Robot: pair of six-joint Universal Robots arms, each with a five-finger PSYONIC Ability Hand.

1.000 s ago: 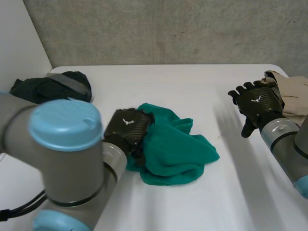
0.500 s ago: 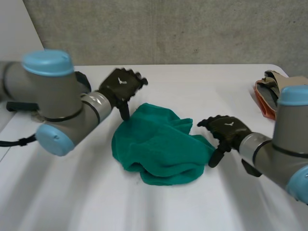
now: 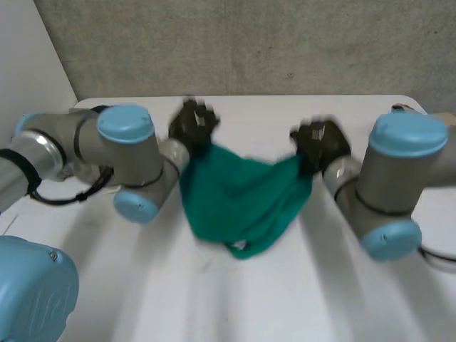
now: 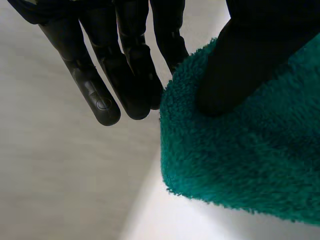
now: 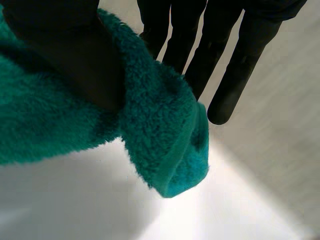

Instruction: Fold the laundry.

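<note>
- Closest in, the bare white table [image 3: 249, 306] runs under everything. The bottom fold of the green towel [image 3: 246, 199] droops toward it, with a small white tag [image 3: 241, 246] showing down there. Can't tell if that low edge actually touches the table.
- The towel hangs like a hammock between the two hands, one upper corner in each, sagging in the middle. It's fluffy terry cloth, deep teal-green, with a stitched hem along the edge.
- Left hand [image 3: 192, 127] is on the towel's corner on the robot's left. In the left wrist view the thumb [image 4: 225, 75] is pressed down into the pile of the towel [image 4: 240, 165], pinching it against the straight fingers [image 4: 100, 85], which stick out just past the towel's edge.
- Right hand [image 3: 320, 142] has the opposite corner. In its wrist view the thumb [image 5: 65, 55] clamps the towel [image 5: 150, 130] against straight fingers [image 5: 220, 50], and the hemmed corner curls over just below the pinch.
- The left arm [image 3: 125, 157] and right arm [image 3: 392, 185] flank the towel.
- Furthest back there's a grey wall [image 3: 249, 43].
</note>
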